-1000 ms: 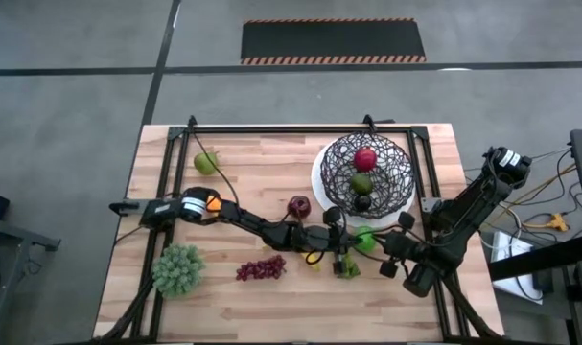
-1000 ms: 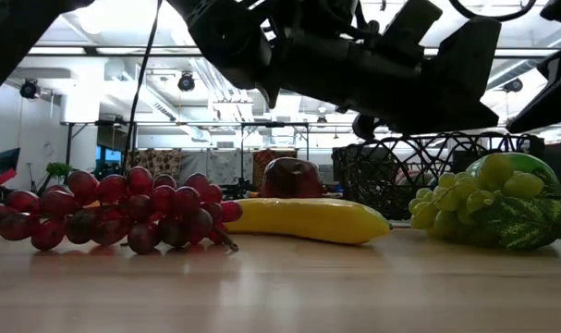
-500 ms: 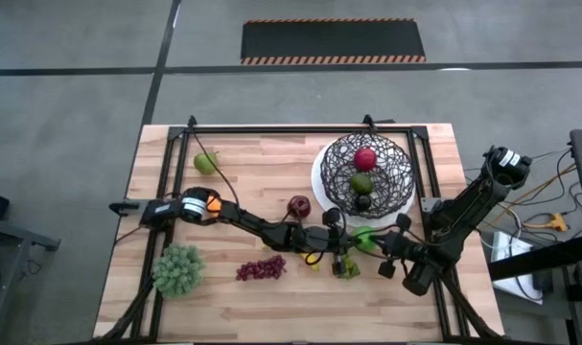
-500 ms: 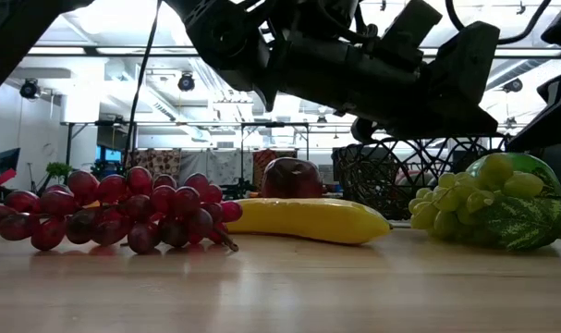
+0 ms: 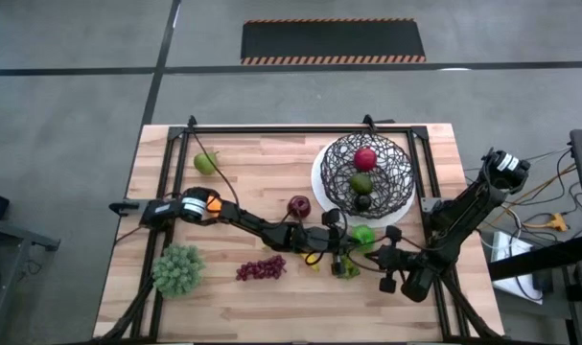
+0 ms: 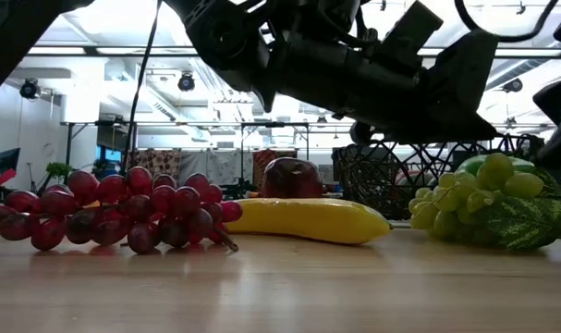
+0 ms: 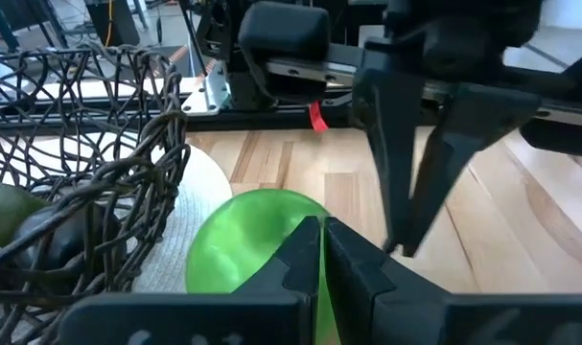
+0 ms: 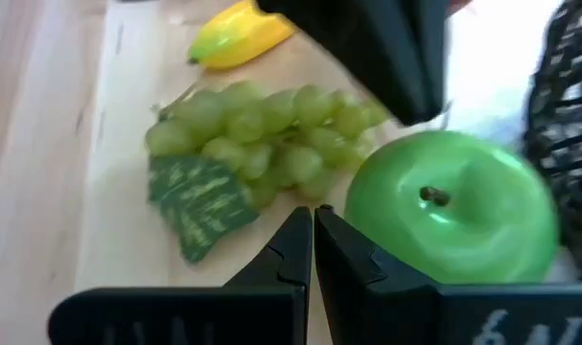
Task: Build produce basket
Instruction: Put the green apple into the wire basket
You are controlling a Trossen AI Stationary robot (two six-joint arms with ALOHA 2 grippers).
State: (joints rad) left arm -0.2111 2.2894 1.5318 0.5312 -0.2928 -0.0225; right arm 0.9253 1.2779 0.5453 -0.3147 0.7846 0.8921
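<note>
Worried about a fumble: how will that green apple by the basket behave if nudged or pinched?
The green apple looks round and glossy, so it will probably roll when pushed and may slip from a narrow pinch. It sits beside the basket, which might stop it rolling that way.

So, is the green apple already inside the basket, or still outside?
Outside. The green apple lies on the table just beside the basket; inside are only a red fruit and two darker ones.
</note>
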